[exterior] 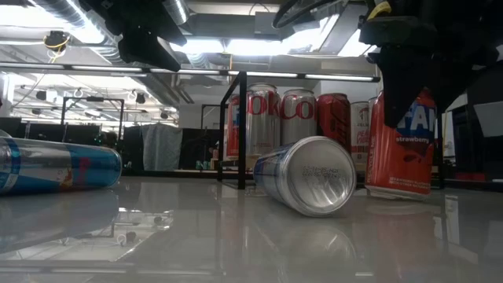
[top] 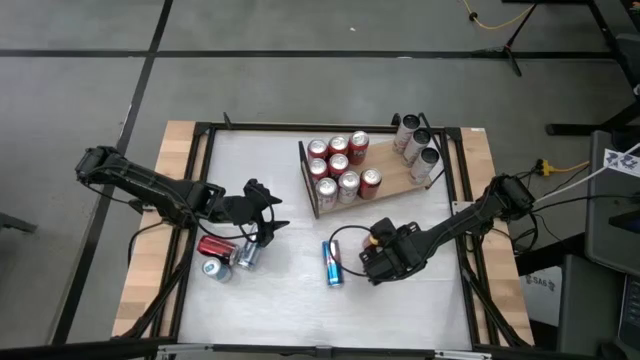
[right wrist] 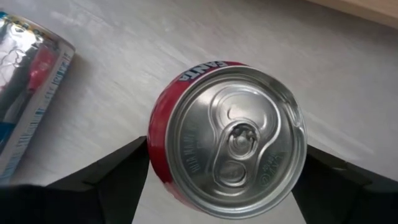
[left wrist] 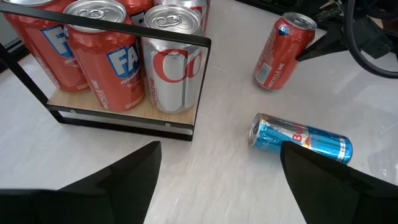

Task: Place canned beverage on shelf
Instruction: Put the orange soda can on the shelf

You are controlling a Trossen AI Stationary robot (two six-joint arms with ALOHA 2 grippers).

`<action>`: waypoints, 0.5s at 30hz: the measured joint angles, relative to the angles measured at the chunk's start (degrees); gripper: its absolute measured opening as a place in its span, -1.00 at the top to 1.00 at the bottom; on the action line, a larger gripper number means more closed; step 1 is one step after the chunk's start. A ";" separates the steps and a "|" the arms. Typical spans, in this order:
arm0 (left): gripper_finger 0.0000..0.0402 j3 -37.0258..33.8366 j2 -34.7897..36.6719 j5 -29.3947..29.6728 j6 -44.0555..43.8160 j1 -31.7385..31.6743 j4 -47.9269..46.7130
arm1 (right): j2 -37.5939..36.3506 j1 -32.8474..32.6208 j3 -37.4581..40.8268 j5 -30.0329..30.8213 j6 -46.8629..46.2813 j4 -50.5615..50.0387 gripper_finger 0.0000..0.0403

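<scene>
Right gripper [top: 377,262]: fingers spread either side of an upright red Fanta can [right wrist: 227,140]; "strawberry" reads on its label in the low view. Whether the pads touch the can cannot be told. The can stands on the white table [top: 400,310], just in front of the shelf [top: 390,185].

Shelf: wood-grain board with a dark rail. Eight upright cans on it in the high view, red and silver. Coke lettering on silver ones; "FA…" on red ones in the left wrist view. Three more silver-topped cans stand at its far-right end.

One blue Red Bull can [top: 333,262] lies on its side beside the right gripper.

Left gripper [top: 266,222]: fingers apart, empty, above three cans lying on the table, one red [top: 215,247], two silver-and-blue [top: 243,256].
</scene>
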State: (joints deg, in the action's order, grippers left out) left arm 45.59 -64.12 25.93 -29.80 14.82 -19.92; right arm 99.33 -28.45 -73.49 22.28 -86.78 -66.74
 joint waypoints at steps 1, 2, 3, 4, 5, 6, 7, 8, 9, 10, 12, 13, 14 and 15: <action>-0.59 -0.01 0.00 0.00 0.01 0.00 0.00 | 0.00 -0.01 0.00 -0.02 0.00 0.00 -0.68; -0.59 -0.01 0.00 0.00 0.00 -0.01 0.00 | 0.00 -0.02 0.00 -0.02 0.00 0.00 -0.68; -0.59 -0.01 0.00 0.00 0.00 0.00 0.00 | 0.00 0.00 0.00 -0.02 0.00 0.00 -0.68; -0.59 0.00 0.00 0.00 0.01 -0.01 0.00 | 0.00 -0.01 0.00 -0.02 0.02 0.02 -0.68; -0.59 -0.01 0.00 0.00 0.02 -0.02 0.00 | 0.00 -0.01 0.00 -0.02 0.02 0.06 -0.68; -0.59 -0.01 0.00 0.00 0.00 -0.01 0.00 | 0.00 0.00 0.00 -0.02 0.04 0.17 -0.68; -0.59 -0.01 0.00 0.00 0.00 -0.01 0.00 | 0.00 0.00 0.00 -0.02 0.04 0.42 -0.68; -0.59 -0.01 0.00 0.00 0.00 0.01 0.00 | 0.00 0.00 0.00 -0.05 0.05 0.81 -0.68; -0.59 -0.01 0.00 0.00 0.01 0.00 0.00 | 0.00 -0.01 0.00 -0.19 0.12 1.17 -0.68; -0.59 -0.01 0.00 0.00 0.02 0.01 0.00 | 0.00 -0.02 0.00 -0.26 0.29 1.31 -0.68; -0.59 -0.01 0.00 0.00 0.02 -0.01 0.00 | 0.00 -0.02 0.00 -0.26 0.52 1.42 -0.68; -0.59 0.00 0.00 0.00 0.00 0.00 0.00 | 0.00 -0.02 0.00 -0.24 0.58 1.51 -0.68; -0.59 0.00 0.00 0.00 0.00 0.01 0.00 | 0.00 -0.01 0.00 -0.24 0.65 1.57 -0.69; -0.59 -0.01 0.00 0.00 0.00 0.01 0.00 | 0.00 -0.02 0.00 -0.24 0.66 1.57 -0.69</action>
State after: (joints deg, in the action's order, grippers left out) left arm 45.58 -64.12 25.93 -29.80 14.83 -19.92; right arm 99.33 -28.47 -73.49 22.04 -86.13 -65.17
